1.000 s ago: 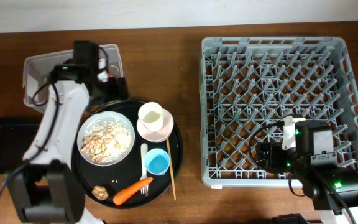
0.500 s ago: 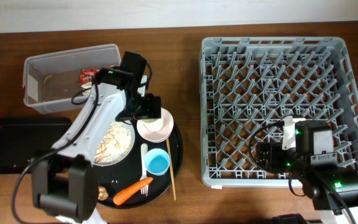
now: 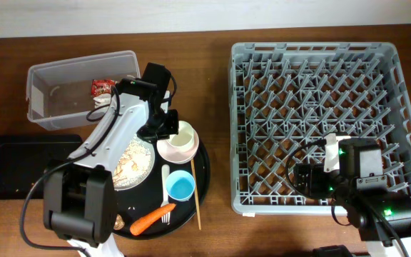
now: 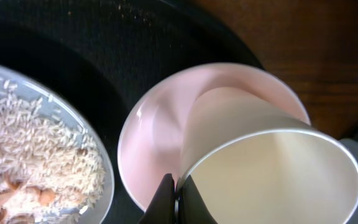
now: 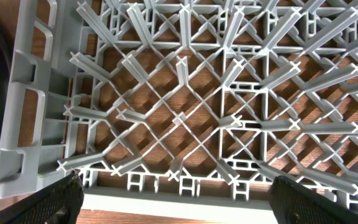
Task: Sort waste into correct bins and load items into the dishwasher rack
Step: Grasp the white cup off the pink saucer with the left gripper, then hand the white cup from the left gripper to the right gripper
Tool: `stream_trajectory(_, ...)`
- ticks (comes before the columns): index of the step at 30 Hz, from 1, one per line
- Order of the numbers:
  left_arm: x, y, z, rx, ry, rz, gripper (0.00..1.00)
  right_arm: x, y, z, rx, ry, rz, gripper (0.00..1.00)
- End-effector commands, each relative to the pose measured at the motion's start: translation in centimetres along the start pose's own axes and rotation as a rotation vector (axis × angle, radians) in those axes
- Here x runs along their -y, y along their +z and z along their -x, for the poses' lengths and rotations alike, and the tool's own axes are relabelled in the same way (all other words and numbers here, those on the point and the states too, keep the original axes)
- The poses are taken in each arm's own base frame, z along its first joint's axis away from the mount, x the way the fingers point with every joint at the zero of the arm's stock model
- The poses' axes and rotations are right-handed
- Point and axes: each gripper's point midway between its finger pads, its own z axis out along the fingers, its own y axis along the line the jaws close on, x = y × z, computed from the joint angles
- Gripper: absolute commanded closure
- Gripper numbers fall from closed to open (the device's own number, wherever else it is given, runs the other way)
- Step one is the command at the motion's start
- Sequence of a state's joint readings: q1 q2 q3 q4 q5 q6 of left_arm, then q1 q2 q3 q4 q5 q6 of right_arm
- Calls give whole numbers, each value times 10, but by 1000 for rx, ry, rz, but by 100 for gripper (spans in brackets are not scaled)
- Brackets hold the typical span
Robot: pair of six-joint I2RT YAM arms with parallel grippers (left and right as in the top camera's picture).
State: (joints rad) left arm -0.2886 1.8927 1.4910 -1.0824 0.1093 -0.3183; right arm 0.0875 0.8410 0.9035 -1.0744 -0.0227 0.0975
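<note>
Nothing legible from where I stand; the crumpled red snack wrapper (image 3: 102, 87) lying in the clear tub (image 3: 54, 108) carries pale print, but it is far too small and blurred to read as any word or brand.

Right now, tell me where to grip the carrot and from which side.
Grip the carrot at its thick lower-left half, coming straight down, tool closing across its width. It lies flat on the round black tray, and a white utensil lies by its thin end.
</note>
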Motion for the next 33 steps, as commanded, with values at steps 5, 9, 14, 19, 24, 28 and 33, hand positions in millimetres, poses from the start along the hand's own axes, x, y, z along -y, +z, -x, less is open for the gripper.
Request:
stream_trajectory(5, -8, -73, 31, 73, 77, -106, 100, -5, -6, 14, 53, -1, 31, 1)
stream_trajectory(9, 56, -137, 34, 157, 324, -627, 100, -23, -12, 40, 156, -13, 126, 1)
stream_trajectory(14, 107, -192, 13, 242, 546, -1074, 100, -99, -35, 71, 286, -202, 571, 1)
stream_trajectory(19, 142, -190, -11, 186, 637, -1113, 100, -145, -50, 87, 325, -298, 923, 1)
stream_trajectory(24, 163, -188, -27, 151, 700, -1132, 100, -165, -70, 89, 367, -397, 1153, 1)
stream_trajectory(28, 170, -199, -34, 140, 700, -1205, 100, -167, -76, 95, 411, -434, 1171, 1)
stream_trajectory(33, 172, -203, -35, 140, 698, -1236, 100, -169, -81, 93, 413, -445, 1201, 15)
